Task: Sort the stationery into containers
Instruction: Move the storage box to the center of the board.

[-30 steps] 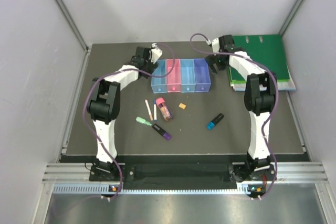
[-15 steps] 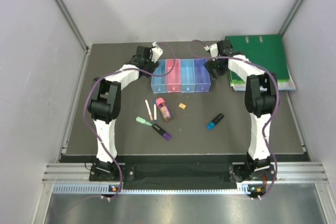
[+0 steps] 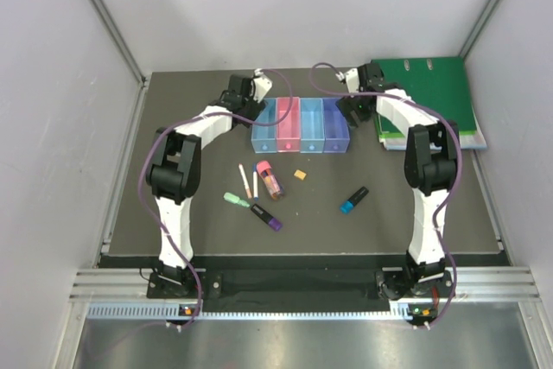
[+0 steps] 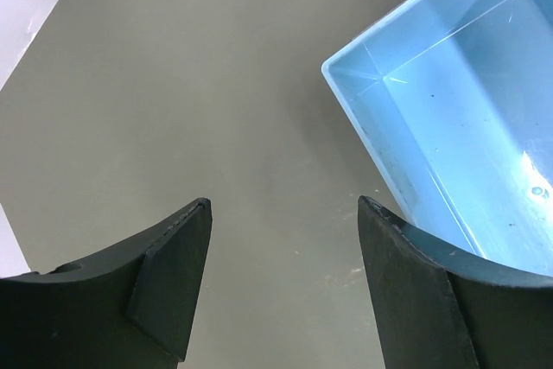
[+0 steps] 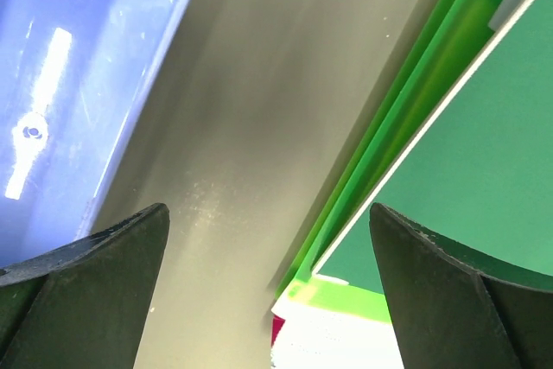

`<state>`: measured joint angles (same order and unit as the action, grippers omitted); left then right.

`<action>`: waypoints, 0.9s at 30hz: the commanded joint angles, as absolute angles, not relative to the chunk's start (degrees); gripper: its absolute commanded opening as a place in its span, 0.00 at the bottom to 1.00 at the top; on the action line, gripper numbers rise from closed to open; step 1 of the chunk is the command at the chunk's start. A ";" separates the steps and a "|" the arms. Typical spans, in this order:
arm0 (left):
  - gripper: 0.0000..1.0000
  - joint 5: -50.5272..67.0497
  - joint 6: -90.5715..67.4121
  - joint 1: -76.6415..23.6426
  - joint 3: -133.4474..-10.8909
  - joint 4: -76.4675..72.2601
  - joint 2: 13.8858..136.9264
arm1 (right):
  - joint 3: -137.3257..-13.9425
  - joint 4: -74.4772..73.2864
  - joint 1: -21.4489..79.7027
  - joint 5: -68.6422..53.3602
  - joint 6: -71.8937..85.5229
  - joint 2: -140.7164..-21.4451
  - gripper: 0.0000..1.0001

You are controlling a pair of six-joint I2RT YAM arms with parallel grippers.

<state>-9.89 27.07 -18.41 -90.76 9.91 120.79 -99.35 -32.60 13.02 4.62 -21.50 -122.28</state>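
Note:
Four bins stand in a row at the back: light blue [image 3: 263, 125], pink [image 3: 286, 124], blue [image 3: 309, 124], violet-blue [image 3: 333, 124]. On the mat in front lie two white pens [image 3: 243, 177], a clear tube of coloured pencils with a pink lid [image 3: 269, 177], a tan eraser [image 3: 300, 174], a mint green marker [image 3: 235, 200], a black marker with a purple end [image 3: 267, 217] and a black marker with a blue end [image 3: 352, 200]. My left gripper [image 3: 250, 112] [image 4: 283, 205] is open and empty beside the light blue bin [image 4: 449, 110]. My right gripper [image 3: 358, 111] [image 5: 270, 209] is open and empty between the violet-blue bin [image 5: 69, 84] and the binder.
A large green ring binder [image 3: 428, 97] [image 5: 467, 170] lies at the back right, close to my right gripper. Grey walls close in the mat on the left, back and right. The arm bases stand at the near edge.
My left gripper has edged right toward the light blue bin. The row of bins sits slightly further right. The right gripper has shifted only a little.

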 commanded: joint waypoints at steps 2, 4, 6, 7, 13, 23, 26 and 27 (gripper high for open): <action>0.74 -6.15 25.14 -20.57 -92.29 10.46 121.47 | -99.23 -30.94 14.06 3.78 -22.06 -118.13 1.00; 0.73 -5.63 24.96 -20.57 -92.02 11.07 121.12 | -99.14 -30.85 14.06 3.78 -22.06 -118.13 1.00; 0.73 -5.28 24.87 -20.65 -91.06 11.16 120.41 | -99.14 -30.94 14.06 3.69 -21.97 -118.21 1.00; 0.73 -5.01 24.87 -20.65 -90.88 11.08 120.15 | -99.23 -31.02 14.15 3.60 -21.89 -118.21 1.00; 0.73 -4.22 25.14 -21.44 -88.42 11.25 118.39 | -97.83 -31.20 14.24 3.43 -21.80 -117.34 1.00; 0.73 -3.08 24.70 -24.26 -83.23 11.60 113.65 | -93.69 -30.67 15.12 3.34 -21.97 -114.70 0.99; 0.73 -2.73 24.26 -24.61 -82.53 11.95 112.68 | -93.34 -30.76 15.47 3.08 -21.80 -114.35 1.00; 0.73 -2.46 24.00 -24.61 -82.44 12.04 112.59 | -93.25 -30.76 15.64 2.99 -21.80 -114.17 1.00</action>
